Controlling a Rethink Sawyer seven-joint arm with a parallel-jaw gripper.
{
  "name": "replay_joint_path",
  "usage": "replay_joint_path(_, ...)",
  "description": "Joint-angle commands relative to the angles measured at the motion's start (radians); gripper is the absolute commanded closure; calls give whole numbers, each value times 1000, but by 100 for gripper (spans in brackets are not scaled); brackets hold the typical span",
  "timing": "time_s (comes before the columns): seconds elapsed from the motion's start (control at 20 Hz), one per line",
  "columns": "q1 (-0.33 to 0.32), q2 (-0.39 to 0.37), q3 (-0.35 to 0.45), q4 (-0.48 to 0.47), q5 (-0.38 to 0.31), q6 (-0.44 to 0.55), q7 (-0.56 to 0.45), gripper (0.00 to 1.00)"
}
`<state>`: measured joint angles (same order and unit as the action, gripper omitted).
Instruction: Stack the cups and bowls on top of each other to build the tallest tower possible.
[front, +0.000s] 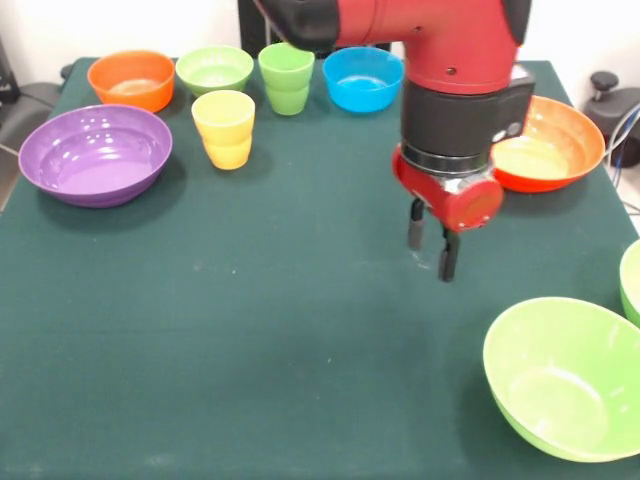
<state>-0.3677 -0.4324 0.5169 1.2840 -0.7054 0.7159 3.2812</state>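
1. Scanning from the left edge, the large purple bowl (96, 154) sits upright on the green worktop (260, 340), with the small orange bowl (131, 79) behind it.
2. Next comes the yellow cup (223, 117), standing on its own. There is no stack on view.
3. Behind that cup stand the small light green bowl (214, 69), the light green cup (286, 77) and the small blue bowl (362, 78), in a row, each apart from the next.
4. Right of centre, the gripper (431, 245) hangs above bare worktop. Its fingers (448, 256) are spread with a clear gap between them and carry nothing.
5. Behind the arm lies the large orange-red bowl (550, 145), partly hidden by the wrist.
6. At the near right lies a large light green bowl (566, 379), sitting upright; a second green rim (632, 280) is cut off by the right edge.
7. Hazards, as judged:
   - The large light green bowl may rock or slide if pinched at its rim.
   - Glossy walls may slip from a narrow pinch.
   - The wide wrist may strike the orange-red bowl during a reach.
   - The yellow cup may topple if nudged.
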Motion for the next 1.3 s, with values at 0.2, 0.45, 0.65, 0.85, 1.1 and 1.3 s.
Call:
replay_joint_path(0.2, 53, 34, 8, -122, 25, 109, -227, 0)
replay_joint_path(0.45, 61, 40, 1, -145, 35, 109, -226, 0)
replay_joint_path(0.65, 56, 48, 6, -153, 55, 113, -242, 0)
replay_joint_path(0.85, 77, 71, -1, -193, 61, 120, -224, 0)
replay_joint_path(1.1, 90, 93, -9, -215, 64, 112, -209, 0)
replay_joint_path(1.3, 96, 108, -17, -237, 66, 126, -221, 0)
